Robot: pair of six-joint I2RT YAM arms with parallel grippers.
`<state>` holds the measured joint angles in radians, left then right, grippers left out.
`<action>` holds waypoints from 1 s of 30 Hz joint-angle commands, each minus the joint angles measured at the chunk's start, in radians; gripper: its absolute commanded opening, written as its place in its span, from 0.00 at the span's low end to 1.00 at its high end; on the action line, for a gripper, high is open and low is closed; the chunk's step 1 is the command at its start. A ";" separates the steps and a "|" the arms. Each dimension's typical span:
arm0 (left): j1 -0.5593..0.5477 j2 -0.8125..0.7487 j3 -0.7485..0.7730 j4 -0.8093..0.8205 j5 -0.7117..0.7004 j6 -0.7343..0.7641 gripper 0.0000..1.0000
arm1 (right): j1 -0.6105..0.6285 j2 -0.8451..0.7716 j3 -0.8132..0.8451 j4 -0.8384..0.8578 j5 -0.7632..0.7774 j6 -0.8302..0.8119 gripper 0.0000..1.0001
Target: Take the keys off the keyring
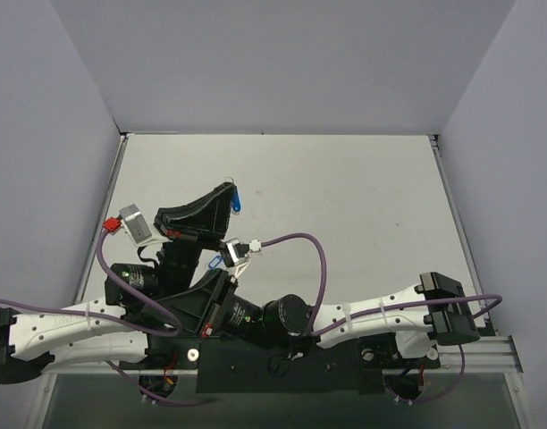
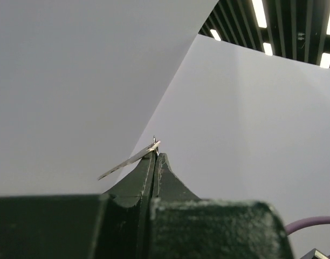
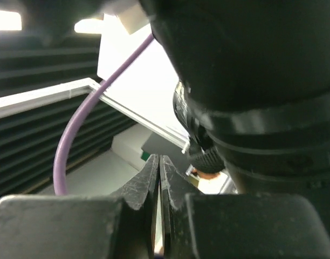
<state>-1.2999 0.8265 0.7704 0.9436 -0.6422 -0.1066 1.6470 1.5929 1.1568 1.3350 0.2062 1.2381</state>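
My left gripper (image 1: 229, 191) is raised at the table's middle left, pointing up and to the far right. It is shut at its tip on a thin wire keyring (image 2: 154, 140), and a flat silvery key (image 2: 128, 161) sticks out leftward from the tip. A blue tag (image 1: 237, 201) hangs beside that tip. My right gripper (image 1: 222, 268) reaches across under the left arm, and its jaws (image 3: 159, 162) are shut with nothing seen between them. A small blue tag (image 1: 214, 262) lies on the table, away from its tip. No yellow or green tags are in view.
The grey table (image 1: 363, 206) is walled by pale panels on three sides. Purple cables (image 1: 320, 259) loop over both arms. The left arm's wrist (image 3: 251, 81) looms close above the right gripper. A white connector (image 1: 239, 249) sits between the two grippers.
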 commanded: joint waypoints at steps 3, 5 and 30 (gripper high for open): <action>0.057 -0.062 0.043 -0.447 -0.056 -0.124 0.00 | 0.034 -0.206 -0.026 -0.258 -0.090 -0.207 0.09; 0.095 -0.099 0.035 -0.587 -0.024 -0.207 0.00 | 0.046 -0.290 -0.042 -0.440 -0.024 -0.312 0.29; 0.425 0.048 -0.163 -1.235 0.269 -0.660 0.56 | 0.068 -0.665 0.000 -1.840 0.779 -0.309 0.79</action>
<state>-0.9154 0.8356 0.6094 -0.3115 -0.4767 -0.7094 1.7157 0.9524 1.1793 -0.4244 0.8993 0.8837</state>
